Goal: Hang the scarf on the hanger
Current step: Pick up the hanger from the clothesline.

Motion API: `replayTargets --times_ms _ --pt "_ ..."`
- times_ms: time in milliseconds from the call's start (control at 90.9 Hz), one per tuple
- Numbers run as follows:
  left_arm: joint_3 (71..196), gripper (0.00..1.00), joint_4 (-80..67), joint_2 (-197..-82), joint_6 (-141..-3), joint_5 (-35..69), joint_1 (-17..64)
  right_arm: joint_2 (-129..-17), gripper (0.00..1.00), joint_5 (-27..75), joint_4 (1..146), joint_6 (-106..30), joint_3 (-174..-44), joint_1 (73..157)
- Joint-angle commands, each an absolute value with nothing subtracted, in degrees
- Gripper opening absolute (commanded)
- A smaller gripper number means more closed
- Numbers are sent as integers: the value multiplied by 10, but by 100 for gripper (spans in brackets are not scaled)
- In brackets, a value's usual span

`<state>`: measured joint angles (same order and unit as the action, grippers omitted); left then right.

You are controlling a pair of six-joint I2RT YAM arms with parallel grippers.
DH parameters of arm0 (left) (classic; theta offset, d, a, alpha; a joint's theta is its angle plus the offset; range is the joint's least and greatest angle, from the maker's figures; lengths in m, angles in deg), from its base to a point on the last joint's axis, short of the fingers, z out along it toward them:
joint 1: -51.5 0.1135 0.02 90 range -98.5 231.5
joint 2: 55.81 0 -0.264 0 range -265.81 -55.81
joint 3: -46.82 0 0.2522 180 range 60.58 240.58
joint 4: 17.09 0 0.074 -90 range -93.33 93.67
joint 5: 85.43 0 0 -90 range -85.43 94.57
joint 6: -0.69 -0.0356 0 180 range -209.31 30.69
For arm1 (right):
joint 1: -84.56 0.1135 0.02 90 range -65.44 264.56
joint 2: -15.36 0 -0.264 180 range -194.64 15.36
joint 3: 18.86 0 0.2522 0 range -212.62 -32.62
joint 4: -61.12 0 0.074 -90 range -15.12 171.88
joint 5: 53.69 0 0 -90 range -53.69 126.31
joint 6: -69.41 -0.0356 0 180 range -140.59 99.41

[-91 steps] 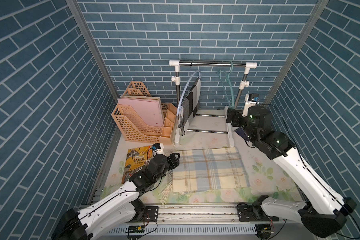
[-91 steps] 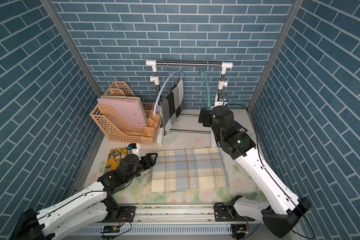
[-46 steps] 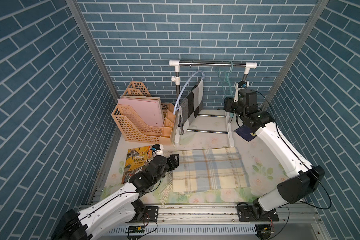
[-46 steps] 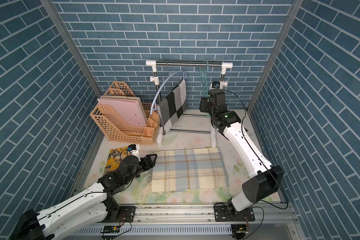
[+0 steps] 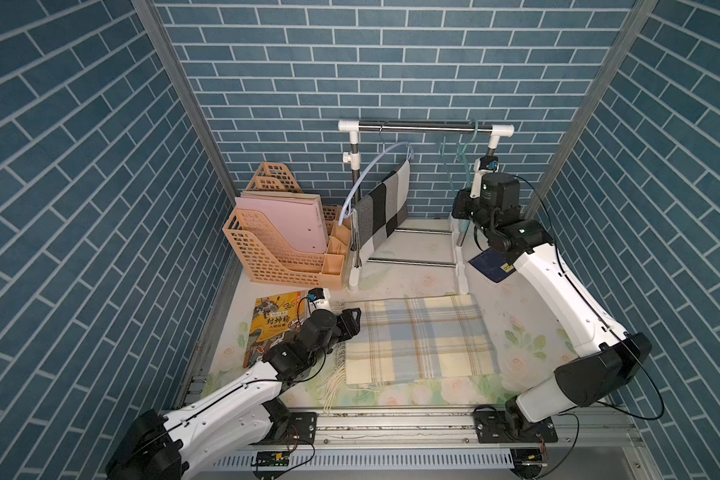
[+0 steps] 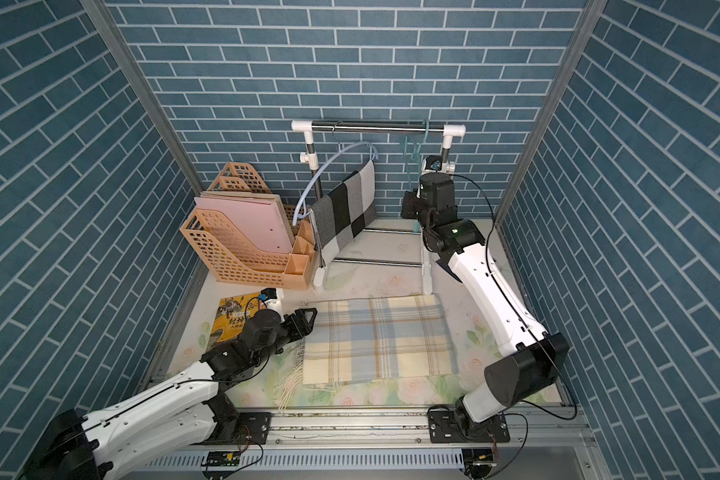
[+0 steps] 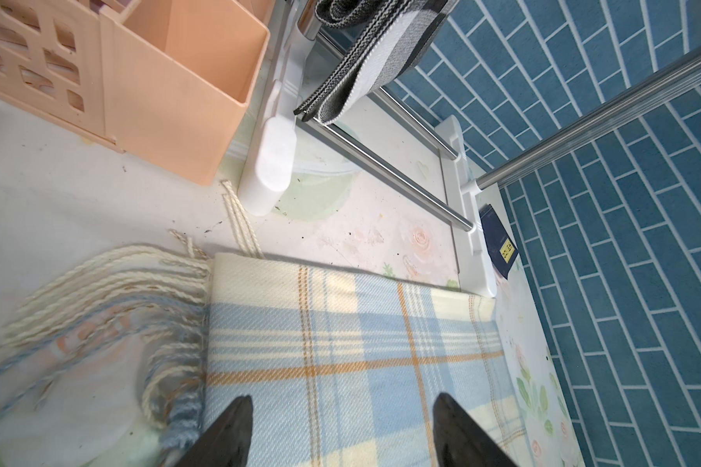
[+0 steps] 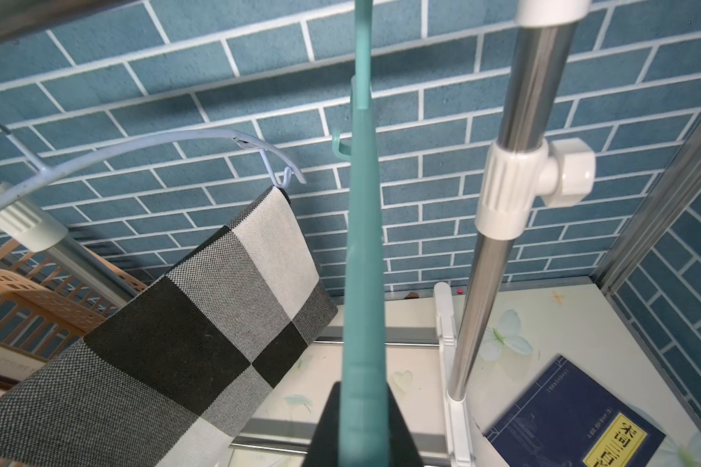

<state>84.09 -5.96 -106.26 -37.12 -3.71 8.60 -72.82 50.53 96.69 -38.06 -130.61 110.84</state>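
Note:
The scarf (image 5: 416, 338) (image 6: 377, 340) is a folded blue, cream and orange plaid cloth lying flat on the table, its fringe towards the left. My left gripper (image 5: 352, 320) (image 7: 343, 400) stands open just above the scarf's fringed left edge, with plaid cloth (image 7: 340, 343) showing between its fingers. A teal hanger (image 5: 459, 156) (image 8: 363, 242) hangs from the right end of the rack's rail (image 5: 425, 126). My right gripper (image 5: 460, 205) (image 8: 361, 394) is shut on the lower part of the teal hanger, close to the rack's right post.
A pale blue hanger (image 5: 375, 164) on the same rail carries a black, grey and white checked scarf (image 5: 383, 208). A peach file organizer (image 5: 275, 245) stands at the back left. A yellow book (image 5: 273, 320) lies beside the left arm, a dark blue book (image 5: 491, 266) under the right arm.
The right arm has reached back to the rack, and its jaws have shut on the teal hanger. The left arm and the plaid scarf have not moved.

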Motion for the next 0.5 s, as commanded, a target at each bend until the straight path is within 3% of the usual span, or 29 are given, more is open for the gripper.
replayTargets --times_ms 0,484 --pt "847 73 -57 -1051 -380 -43 84 -692 0 485 938 -354 -1322 1107" --pt "871 73 -22 -1023 -380 -62 84 -551 0 429 974 -338 -1224 1107"
